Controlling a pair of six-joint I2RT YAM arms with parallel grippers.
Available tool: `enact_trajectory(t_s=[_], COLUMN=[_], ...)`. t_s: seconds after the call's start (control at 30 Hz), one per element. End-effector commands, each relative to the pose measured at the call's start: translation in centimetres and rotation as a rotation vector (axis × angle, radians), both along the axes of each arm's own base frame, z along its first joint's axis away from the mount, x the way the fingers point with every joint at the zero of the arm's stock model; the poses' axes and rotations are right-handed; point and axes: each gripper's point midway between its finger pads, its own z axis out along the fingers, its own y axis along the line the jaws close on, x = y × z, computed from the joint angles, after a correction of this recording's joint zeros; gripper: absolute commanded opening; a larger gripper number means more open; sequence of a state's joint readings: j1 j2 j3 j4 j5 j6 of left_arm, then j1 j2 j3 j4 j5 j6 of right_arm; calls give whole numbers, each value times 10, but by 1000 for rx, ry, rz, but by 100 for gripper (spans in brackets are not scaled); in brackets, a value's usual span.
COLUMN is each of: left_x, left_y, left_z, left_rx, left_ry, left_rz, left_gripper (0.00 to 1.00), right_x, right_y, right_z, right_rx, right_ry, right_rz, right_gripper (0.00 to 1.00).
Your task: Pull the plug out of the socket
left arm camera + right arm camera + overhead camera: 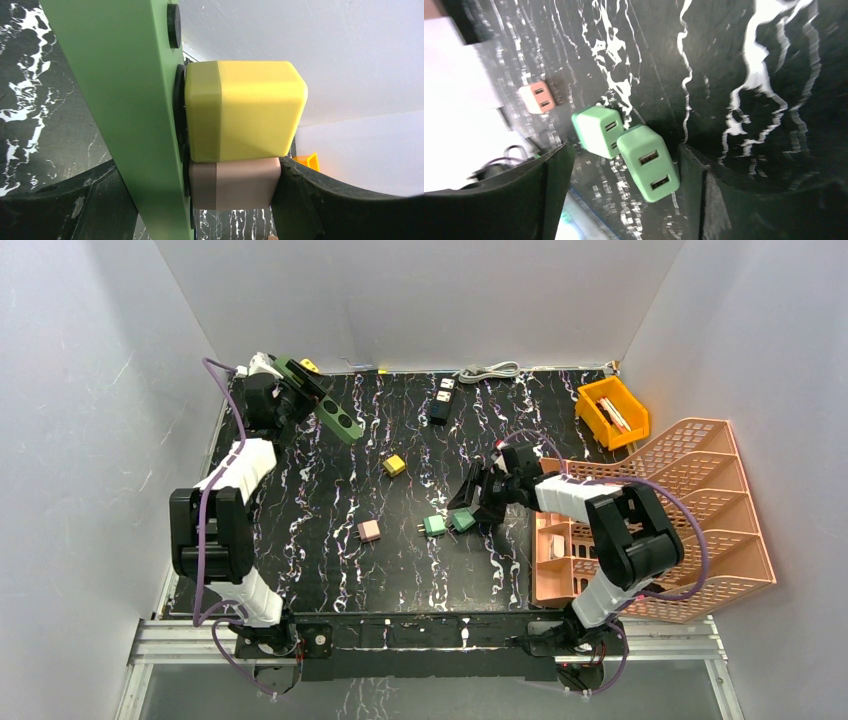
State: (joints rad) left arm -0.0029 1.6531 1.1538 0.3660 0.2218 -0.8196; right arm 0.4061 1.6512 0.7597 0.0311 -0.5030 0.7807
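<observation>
1. at the far left corner of the surface [330, 570], a yellow plug [245, 110] and a pink plug [235, 182] sit side by side in the face of the green socket strip [115, 100], which is lifted off the marble and tilted.
2. the left jaws pinch that strip: one finger lies behind its back, and the other looks pressed against the pink plug's outer end.
3. both plugs stick straight out from the strip's face, across its long axis, so a pull would likely have to run along that line, away from the face.
4. the right jaws stand spread around a loose green plug [649, 162] lying on the surface and grip nothing; a second green plug [596, 131] lies just beside it.
5. the right arm [560, 495] is well apart from the strip, off to its right, but it is the free one.
6. also on the surface are a loose yellow plug [394, 465], a loose pink plug [369, 531], a black strip [441, 400], a yellow bin [612, 412] and a peach rack [690, 510]; white walls close in three sides.
</observation>
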Motion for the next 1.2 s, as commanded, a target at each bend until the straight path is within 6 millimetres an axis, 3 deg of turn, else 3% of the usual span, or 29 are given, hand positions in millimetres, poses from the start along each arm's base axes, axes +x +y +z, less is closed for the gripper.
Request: enact_trajectory(t_s=[0.0,0.1,0.23,0.33,0.47,0.57,0.73,0.87,1.07,1.17], left_x=[6,1,-8,-19,-37,-46,-65,-82,-102,-105], left_y=[-12,-28,-60,-91,-125,-134,-150,-157,-165,-167], left_z=[53,46,35,34,43,49,63,70,60,56], left_rx=[-43,-79,-95,-102,-117,-123,-140,-124,-76,-57], left_ry=[-184,-172,-145,-142,-164,-185,-232,-277,-318,-319], left_rz=[-65,-110,-188,-293,-497,-582,-745,-865,-1004,-1014], left_gripper=[0,0,0,0,0,0,0,0,0,0], right_x=[31,54,84,99,112,121,138,137,134,140], right_y=[-26,-41,-45,-24,21,50,88,93,101,107], right_z=[26,60,119,164,201,218,232,259,295,303], right_rx=[-194,-298,-361,-279,-68,-9,-1,80,212,232], right_ry=[-191,-336,-582,-769,-948,-1071,-1119,-1198,-1223,-1197], right_rz=[-18,-52,-62,-7,112,165,235,210,203,203], right_gripper=[87,98,98,98,98,98,98,98,97,96])
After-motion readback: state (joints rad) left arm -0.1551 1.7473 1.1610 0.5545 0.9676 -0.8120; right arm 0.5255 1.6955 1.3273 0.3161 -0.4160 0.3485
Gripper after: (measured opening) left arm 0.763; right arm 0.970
